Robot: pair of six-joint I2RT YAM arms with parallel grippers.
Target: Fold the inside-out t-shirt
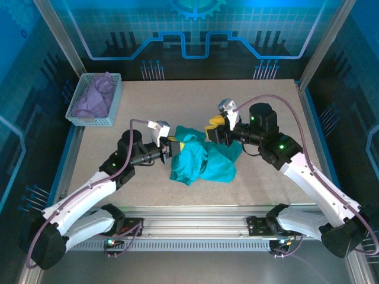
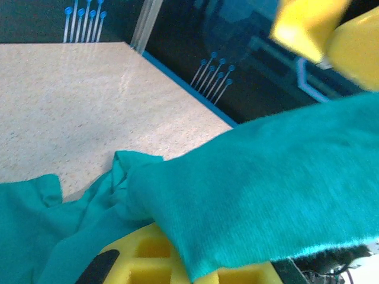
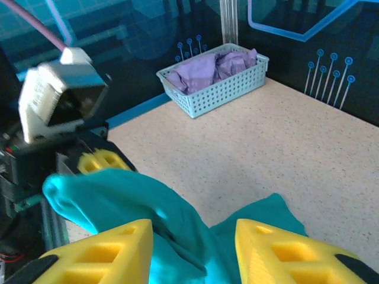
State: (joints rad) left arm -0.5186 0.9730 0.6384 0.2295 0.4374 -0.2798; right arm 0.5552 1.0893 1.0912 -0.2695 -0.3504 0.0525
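Note:
The inside-out t-shirt (image 1: 204, 158), plain teal, lies crumpled in the middle of the table (image 1: 266, 100). My left gripper (image 1: 173, 148) is at its left edge, shut on a fold of the t-shirt (image 2: 266, 195) that drapes over the yellow fingers (image 2: 148, 254). From the right wrist view the left gripper's fingers (image 3: 98, 161) hold that raised fold (image 3: 112, 195) off the table. My right gripper (image 3: 192, 231) stands open just above the shirt's far right part, its yellow fingers (image 3: 112, 248) apart with cloth below and between them. In the top view the right gripper (image 1: 214, 128) sits at the shirt's upper edge.
A light blue basket (image 1: 112, 89) with a lavender cloth (image 1: 95, 99) stands at the far left corner, also seen as the basket (image 3: 237, 86) in the right wrist view. Bare tabletop surrounds the shirt. Frame posts and blue panels wall the sides.

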